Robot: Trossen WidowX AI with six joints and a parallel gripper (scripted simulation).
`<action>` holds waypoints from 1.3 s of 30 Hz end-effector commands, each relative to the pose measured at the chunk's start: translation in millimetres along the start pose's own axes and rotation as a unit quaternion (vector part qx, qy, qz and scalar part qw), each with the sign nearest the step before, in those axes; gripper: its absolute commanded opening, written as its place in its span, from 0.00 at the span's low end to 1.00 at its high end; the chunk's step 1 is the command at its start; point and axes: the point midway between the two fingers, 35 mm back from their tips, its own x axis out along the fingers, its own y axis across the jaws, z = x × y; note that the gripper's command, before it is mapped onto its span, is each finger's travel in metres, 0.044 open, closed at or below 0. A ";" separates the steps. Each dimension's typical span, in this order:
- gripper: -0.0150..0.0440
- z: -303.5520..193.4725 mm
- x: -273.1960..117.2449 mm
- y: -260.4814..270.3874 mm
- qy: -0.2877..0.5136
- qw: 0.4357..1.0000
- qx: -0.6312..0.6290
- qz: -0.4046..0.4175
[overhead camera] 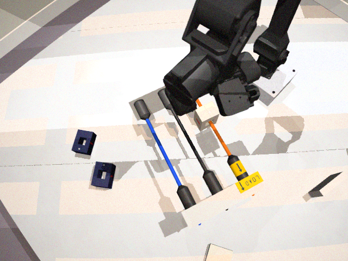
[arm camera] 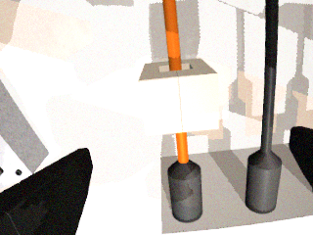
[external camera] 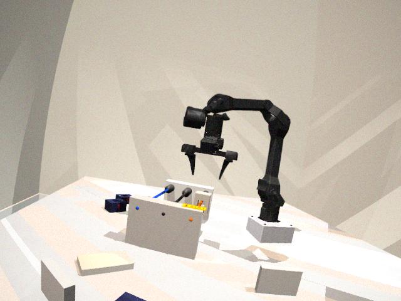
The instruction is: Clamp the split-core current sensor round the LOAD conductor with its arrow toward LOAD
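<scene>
The cream split-core sensor [overhead camera: 207, 115] sits round the orange conductor [overhead camera: 220, 140], near its far end. In the wrist view the sensor [arm camera: 182, 101] shows a seam down its middle, its two halves lie together, and the orange rod [arm camera: 171, 14] passes through its hole. A small red mark shows on its side; I cannot read which way it points. The yellow LOAD marker [overhead camera: 248, 181] is at the conductor's near end. My gripper [external camera: 207, 168] hangs well above the sensor, fingers wide open and empty, clear of it.
A blue conductor [overhead camera: 162, 151] and a black one [overhead camera: 189, 137] run beside the orange one between the rear block [external camera: 189, 187] and the front panel [external camera: 163, 225]. Two dark blue blocks [overhead camera: 84, 141] [overhead camera: 103, 174] lie to the left. A grey block [external camera: 278, 279] and a flat tile [external camera: 104, 261] lie in front.
</scene>
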 end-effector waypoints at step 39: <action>1.00 0.6 -0.4 -0.4 -0.002 1.000 -0.003 -0.001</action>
